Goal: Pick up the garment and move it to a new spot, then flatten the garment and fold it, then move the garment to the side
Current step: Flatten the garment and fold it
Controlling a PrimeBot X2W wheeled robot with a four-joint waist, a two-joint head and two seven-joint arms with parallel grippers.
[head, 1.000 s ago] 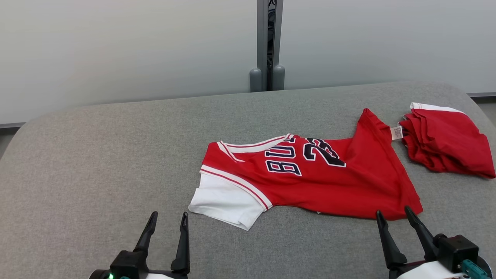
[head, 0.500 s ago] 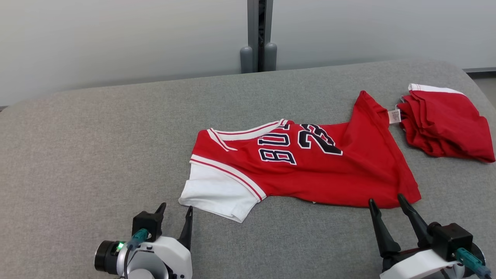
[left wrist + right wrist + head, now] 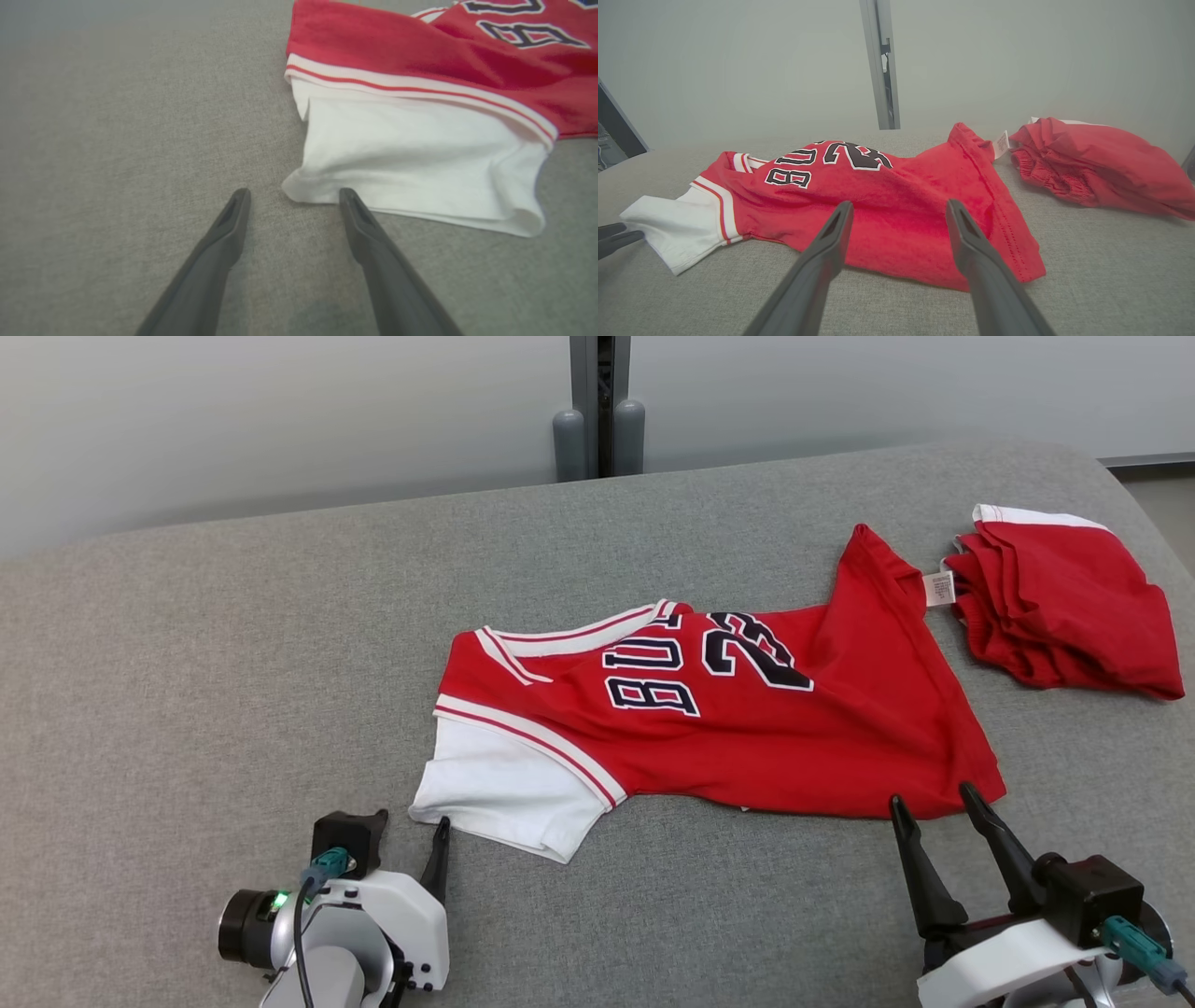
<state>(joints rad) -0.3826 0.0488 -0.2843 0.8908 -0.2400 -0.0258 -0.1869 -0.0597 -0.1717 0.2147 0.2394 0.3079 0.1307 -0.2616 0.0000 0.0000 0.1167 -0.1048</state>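
Well, the garment (image 3: 747, 728) lies just ahead of both wide-open grippers: its white sleeve (image 3: 411, 154) corner at the left gripper (image 3: 294, 193) fingertips, its hem corner (image 3: 1017, 266) before the right gripper (image 3: 900, 204). Slide both low along the surface (image 3: 233, 663) (catching every layer) before closing.

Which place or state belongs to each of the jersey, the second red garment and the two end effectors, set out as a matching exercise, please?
Things:
1. jersey
2. second red garment
3. left end effector
4. right end effector

Places or states:
A. open, tips by the red hem corner
B. bunched up at the far right of the grey surface
C. open, one tip at the edge of the white sleeve
D. spread out mid-surface, lettering facing up

Pairs: 1-D, 2-B, 3-C, 4-A.
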